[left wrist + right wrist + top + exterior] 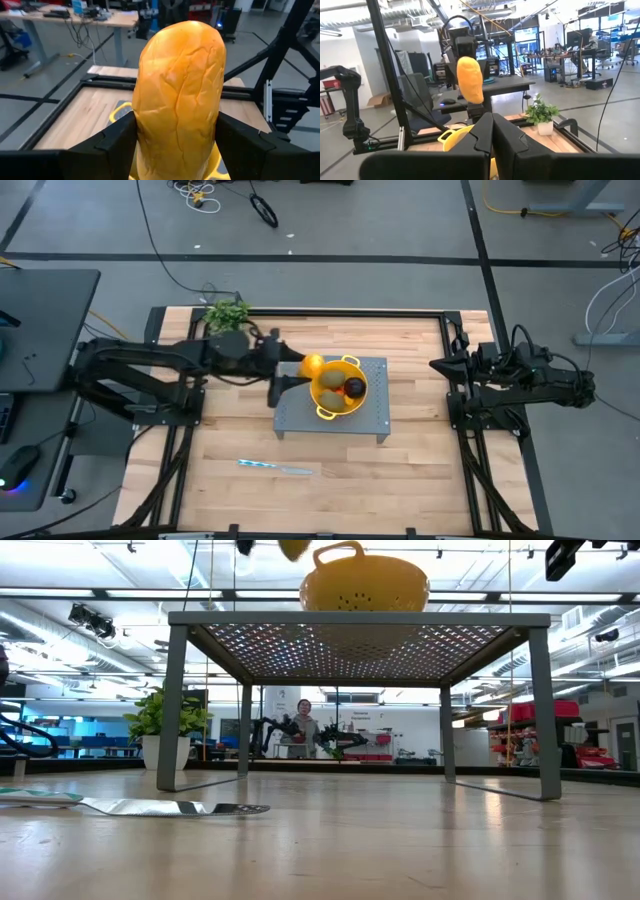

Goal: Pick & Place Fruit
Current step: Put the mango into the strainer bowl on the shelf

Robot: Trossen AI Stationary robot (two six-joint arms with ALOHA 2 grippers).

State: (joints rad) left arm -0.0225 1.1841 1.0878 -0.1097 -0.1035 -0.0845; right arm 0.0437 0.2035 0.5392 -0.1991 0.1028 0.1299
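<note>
A yellow-orange oblong fruit [313, 364] is in the air at the back-left rim of a yellow colander [341, 412], with my left gripper [303, 369] shut on it. The colander stands on a grey perforated stand [375, 418]. In it lie two brownish-green ovals [330, 378] [331, 399] and a small dark round fruit [355, 388]. My right gripper [492, 131] waits shut at the table's right edge, holding nothing. My left gripper pinches the oblong fruit's lower half [175, 145] between its two fingers [117, 140], one on each long side. The fingers come about level from the table's left and lie across the fruit. The fruit [470, 79] stands nearly upright, lifted clear, with its upper end above the fingers.
A thin silvery knife [275, 468] lies on the wood near the front, left of centre. A leafy green plant [227, 313] stands at the far left corner. A black frame rims the table. In the low view a person [303, 725] shows far off in the room.
</note>
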